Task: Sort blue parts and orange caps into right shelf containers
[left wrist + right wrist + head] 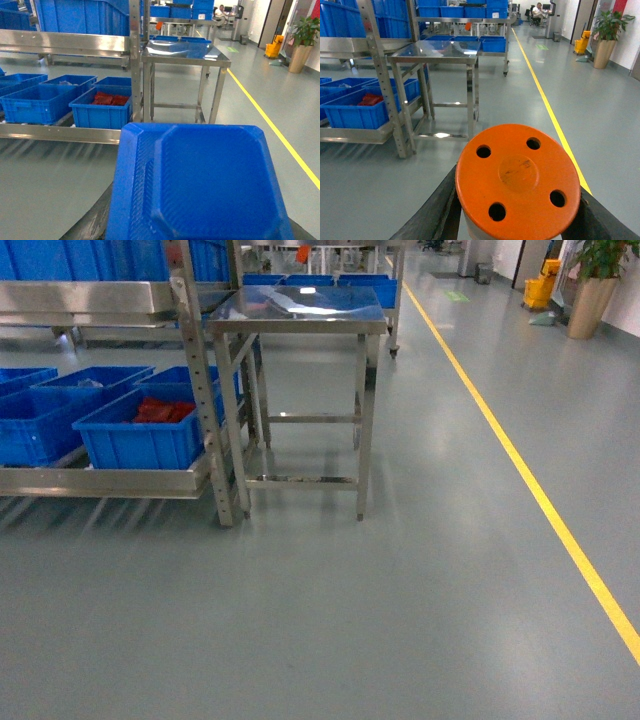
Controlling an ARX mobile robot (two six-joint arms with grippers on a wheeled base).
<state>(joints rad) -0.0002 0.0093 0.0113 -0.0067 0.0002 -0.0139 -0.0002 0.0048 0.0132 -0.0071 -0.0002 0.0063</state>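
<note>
Right pincer [517, 220]: dark fingers [432, 210] show on both sides of an orange cap [517, 175], pinching it. Cap's flat top faces the wrist camera; four small holes around a shallow central disc. Cap fills the lower half of that view.

Left pincer [200, 220]: closed on a blue part [205, 185], a moulded piece with chamfered corners and a smooth, plain centre face. Dark finger edges are only just visible at the lower corners, under the part. Part covers the lower half of the left wrist view.

Neither pincer appears in the head view.

Surface and room: grey floor [350, 620] with a yellow line [520, 465] running away on the right. A steel table [300, 310] with a glossy top stands ahead, left of centre. Just left of the table is a steel shelf [100, 480]; its low tier carries blue crates [140, 435] side by side. The crate nearest the table holds red items [165, 410]; what they are I cannot tell. More blue crates sit on the upper tier and behind the table. Far right: a potted plant [595, 275] and a yellow mop bucket [545, 285].

Cap and part are both held off the floor, well apart from the crates, which lie ahead and to the left.
</note>
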